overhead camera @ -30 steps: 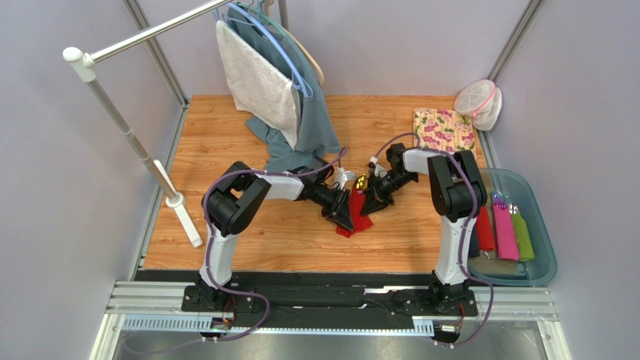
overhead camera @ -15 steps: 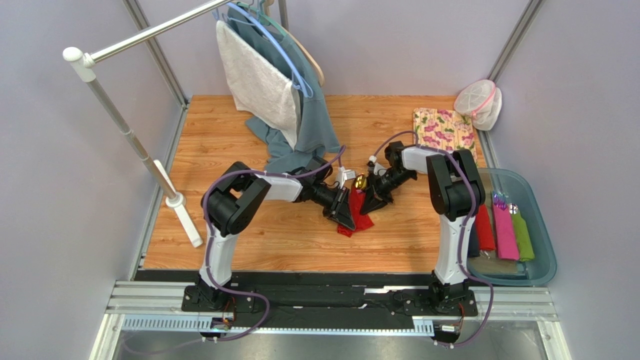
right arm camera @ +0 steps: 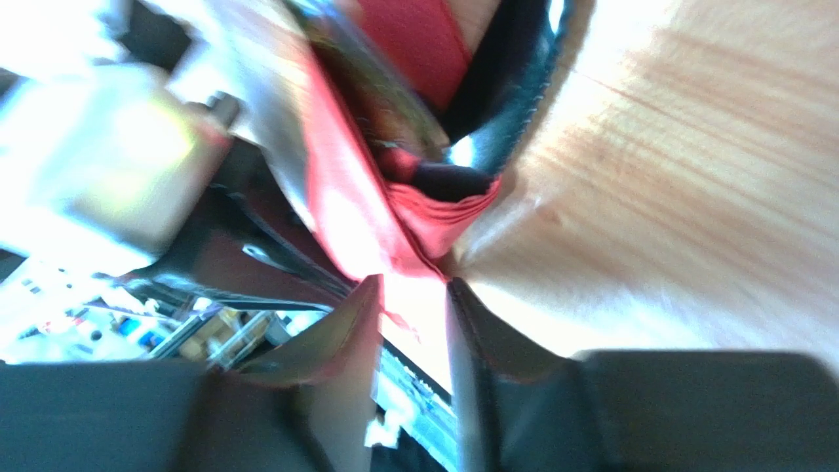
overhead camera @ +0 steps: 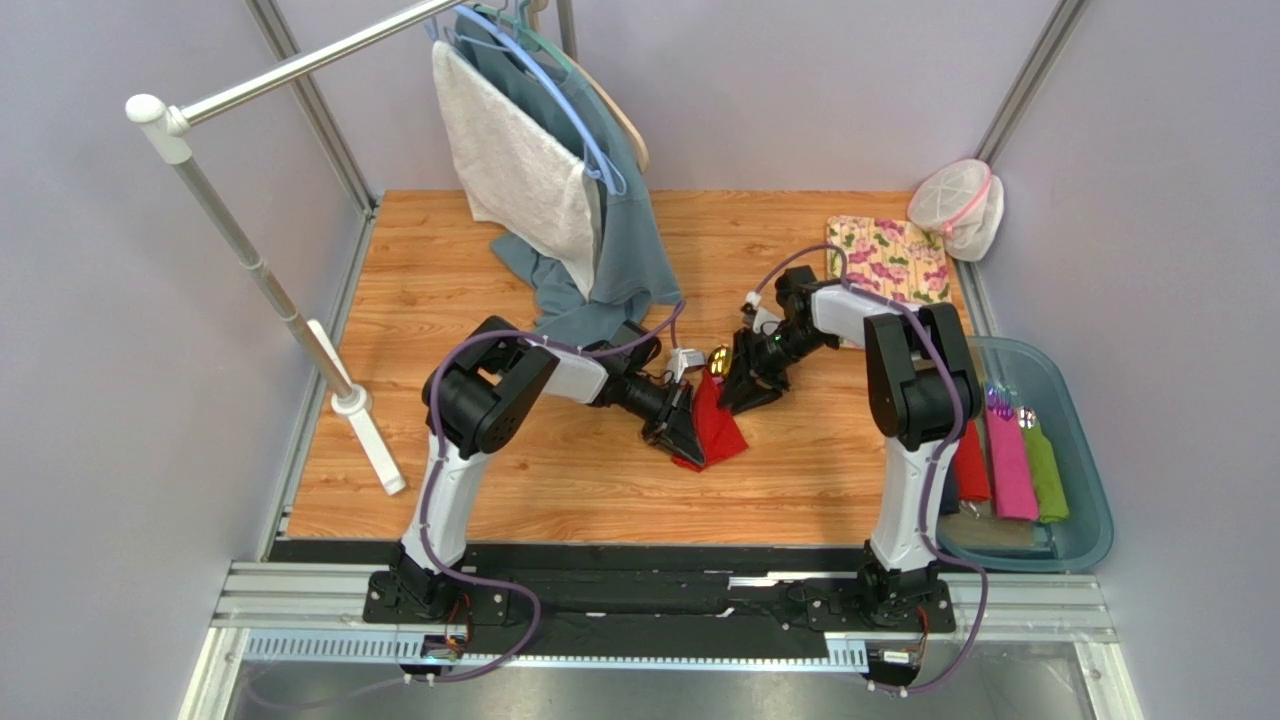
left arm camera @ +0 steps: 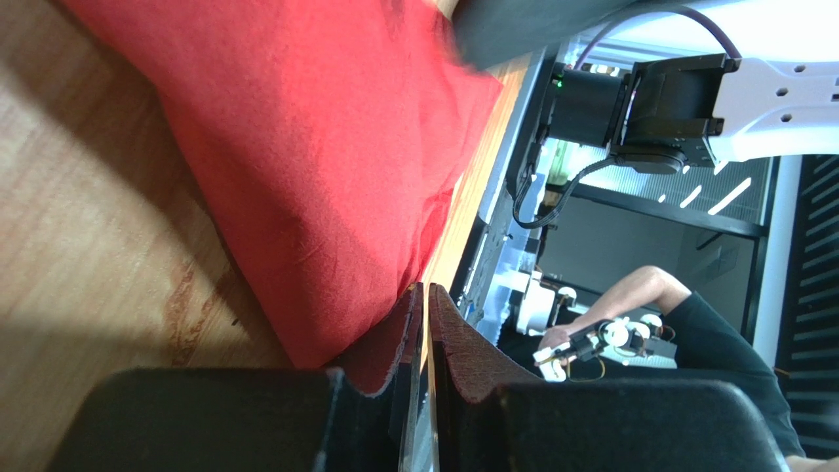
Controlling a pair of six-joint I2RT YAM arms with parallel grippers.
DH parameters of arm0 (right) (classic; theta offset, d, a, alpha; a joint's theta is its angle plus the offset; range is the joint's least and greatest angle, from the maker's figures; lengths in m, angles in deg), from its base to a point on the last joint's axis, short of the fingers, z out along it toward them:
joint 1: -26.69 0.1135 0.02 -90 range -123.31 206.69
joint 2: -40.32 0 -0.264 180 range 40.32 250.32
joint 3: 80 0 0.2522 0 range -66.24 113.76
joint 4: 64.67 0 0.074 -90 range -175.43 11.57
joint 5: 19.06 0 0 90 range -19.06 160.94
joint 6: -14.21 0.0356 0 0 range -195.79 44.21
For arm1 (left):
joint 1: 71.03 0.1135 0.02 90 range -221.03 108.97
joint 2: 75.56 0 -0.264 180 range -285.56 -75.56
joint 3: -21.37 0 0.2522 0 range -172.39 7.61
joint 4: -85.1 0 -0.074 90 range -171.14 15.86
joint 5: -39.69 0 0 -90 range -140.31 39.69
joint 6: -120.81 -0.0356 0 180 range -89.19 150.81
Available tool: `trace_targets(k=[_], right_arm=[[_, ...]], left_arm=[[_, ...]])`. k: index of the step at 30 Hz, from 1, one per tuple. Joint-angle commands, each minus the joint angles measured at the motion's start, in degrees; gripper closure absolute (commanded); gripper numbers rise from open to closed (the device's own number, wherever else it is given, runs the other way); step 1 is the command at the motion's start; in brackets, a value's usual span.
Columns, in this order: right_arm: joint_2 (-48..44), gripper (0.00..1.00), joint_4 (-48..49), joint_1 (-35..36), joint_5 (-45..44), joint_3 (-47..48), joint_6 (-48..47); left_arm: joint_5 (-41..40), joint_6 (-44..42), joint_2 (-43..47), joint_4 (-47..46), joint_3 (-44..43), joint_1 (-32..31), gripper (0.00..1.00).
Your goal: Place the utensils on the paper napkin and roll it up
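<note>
Overhead, a wooden table (overhead camera: 451, 480) carries a clothes rail (overhead camera: 256, 270) with hanging garments (overhead camera: 601, 225) at the far left. A blue bin (overhead camera: 1089, 480) of coloured rolls sits off the right edge, and a floral cloth (overhead camera: 887, 255) lies at the far right.

Two black and white arms bend inward and meet at the table's centre. Between them lies the paper napkin (overhead camera: 724, 435), red and bunched into a loose, partly rolled wedge. The left gripper (left arm camera: 423, 295) comes in from the napkin's left side. Its jaws are almost together and appear clenched on the napkin's thin near edge. The right gripper (right arm camera: 414, 287) sits at the far right end. Its jaws stand apart with a red fold at their mouth, released as far as the blurred view shows.

A gold utensil (overhead camera: 721, 360) pokes out at the far end of the napkin.

Several things could go wrong. With only one pinch on it, the roll may spring loose. A sideways tug from the left arm could tear the thin paper. The utensil could also slide out of the open far end.
</note>
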State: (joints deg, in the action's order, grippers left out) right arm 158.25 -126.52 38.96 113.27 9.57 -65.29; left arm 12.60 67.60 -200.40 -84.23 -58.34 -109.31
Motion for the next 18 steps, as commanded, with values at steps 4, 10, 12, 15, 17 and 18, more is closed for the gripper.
trace_targets(k=[4, 10, 12, 15, 17, 18], right_arm=[[-5.43, 0.53, 5.64, 0.29, -4.43, 1.0, 4.88], [-2.71, 0.54, 5.29, 2.23, -8.84, 1.36, 4.97], [-1.83, 0.54, 5.29, 3.02, -9.1, 0.92, 4.97], [-0.6, 0.55, 5.64, 3.46, -7.79, -0.22, 5.58], [-0.07, 0.56, 6.61, 3.63, -7.78, -0.84, 6.11], [0.19, 0.56, 7.05, 3.64, -7.61, -1.36, 6.54]], left_arm=[[-5.08, -1.82, -1.64, 0.81, 0.39, 0.14, 0.85], [-5.52, -1.99, -1.11, 0.89, 0.47, 0.22, 0.85], [-5.52, -2.17, -1.02, 0.9, 0.47, 0.23, 0.85], [-5.78, -2.25, -0.85, 0.9, 0.47, 0.23, 0.85], [-5.79, -2.26, -0.67, 0.9, 0.47, 0.23, 0.85], [-5.87, -2.34, -0.67, 0.9, 0.47, 0.23, 0.85]])
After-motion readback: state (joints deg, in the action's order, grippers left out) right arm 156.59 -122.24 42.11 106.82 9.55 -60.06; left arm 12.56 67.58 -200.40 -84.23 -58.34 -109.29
